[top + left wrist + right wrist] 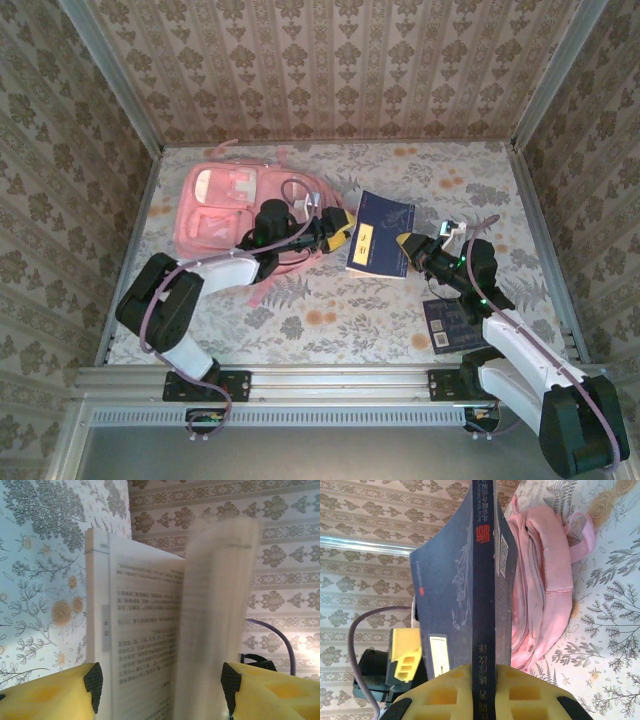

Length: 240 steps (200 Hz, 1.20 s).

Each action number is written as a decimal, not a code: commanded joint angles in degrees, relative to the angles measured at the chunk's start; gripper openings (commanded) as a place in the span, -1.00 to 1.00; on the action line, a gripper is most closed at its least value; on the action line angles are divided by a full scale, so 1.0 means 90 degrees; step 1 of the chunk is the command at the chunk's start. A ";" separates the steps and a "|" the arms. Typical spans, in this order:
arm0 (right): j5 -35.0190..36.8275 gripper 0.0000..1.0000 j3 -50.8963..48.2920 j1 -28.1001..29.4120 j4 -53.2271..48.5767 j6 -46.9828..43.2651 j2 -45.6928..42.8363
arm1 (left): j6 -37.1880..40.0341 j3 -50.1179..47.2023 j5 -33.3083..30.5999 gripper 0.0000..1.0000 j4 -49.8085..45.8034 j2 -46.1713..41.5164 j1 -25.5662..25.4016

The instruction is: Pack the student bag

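The student bag [235, 205] is a pink backpack lying flat at the back left of the table; it also shows in the right wrist view as the bag [540, 580] beyond the book. A dark blue book [385, 225] is held on edge between the two arms. My right gripper [408, 243] is shut on its spine [484, 630]. My left gripper [340, 232] is at the opposite edge, open, its jaws straddling the fanned, blurred pages [145, 630]. The left black pad [93, 680] sits by the cover, the right one stands just off the pages.
A second dark book [452, 322] lies flat on the floral cloth near the right arm's base. Patterned walls close in the back and both sides. A strap of the bag [268, 285] trails toward the near edge under the left arm.
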 commanded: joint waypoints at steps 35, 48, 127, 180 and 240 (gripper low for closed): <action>-0.0107 -1.00 0.0641 0.0044 -0.0491 -0.0116 -0.0093 | 0.0734 0.0417 0.0150 0.87 -0.0952 -0.0502 0.0007; -0.0145 -1.00 0.0738 0.0043 -0.0503 -0.0120 -0.0083 | 0.1289 0.0702 0.0139 0.87 -0.1835 -0.0541 -0.0118; -0.0154 -1.00 0.1141 0.0126 -0.0309 0.0147 0.0072 | 0.0865 0.1041 0.0312 0.79 -0.1314 0.0220 -0.0494; -0.0171 -1.00 0.0903 0.0136 -0.0021 0.0016 0.0547 | 0.0006 0.0916 0.0423 -0.43 0.0123 0.0310 -0.0449; -0.0590 -0.19 0.1167 0.0389 0.0310 -0.0117 0.1168 | 0.0089 0.0817 0.0513 -0.79 0.0249 0.0458 -0.0428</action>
